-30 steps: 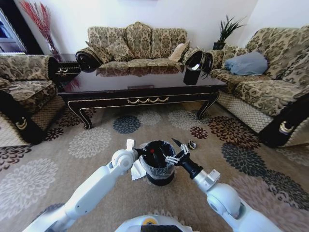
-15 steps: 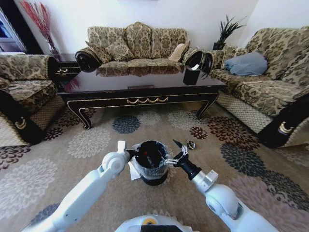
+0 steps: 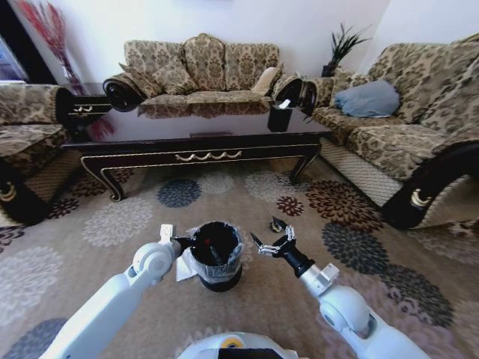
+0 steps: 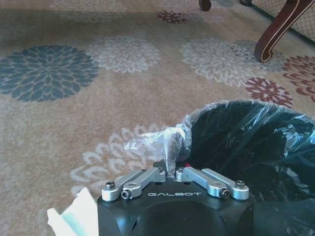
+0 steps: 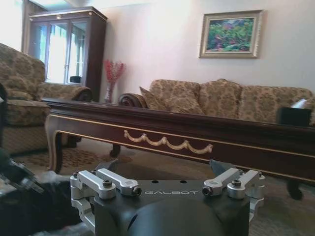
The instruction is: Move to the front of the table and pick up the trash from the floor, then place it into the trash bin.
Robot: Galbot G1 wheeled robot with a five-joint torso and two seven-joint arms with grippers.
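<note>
We stand in front of the table, which lies at about twelve o'clock from us, and the trash bin is on the carpet just before our body, between the two arms.

The left gripper is at the nine o'clock side of the bin rim. Its fingers are closed on the edge of the bin's plastic liner, which rises from between them. We judge that the step in hand is to lift the bin by its liner. To do it well, we should bring the gripper fully over the black opening before we release, because the wrapper is light and it can fall outside or catch on the loose liner.

The right gripper hovers at the three o'clock side of the bin, with its fingers spread open and nothing in them.

The bin is small, round and black, with a thin grey plastic liner folded over its rim. Something small and red shows inside it. A white paper piece lies on the carpet touching the bin at about eight o'clock, and a small dark ball lies beyond the right gripper, at about one o'clock from the bin.
</note>
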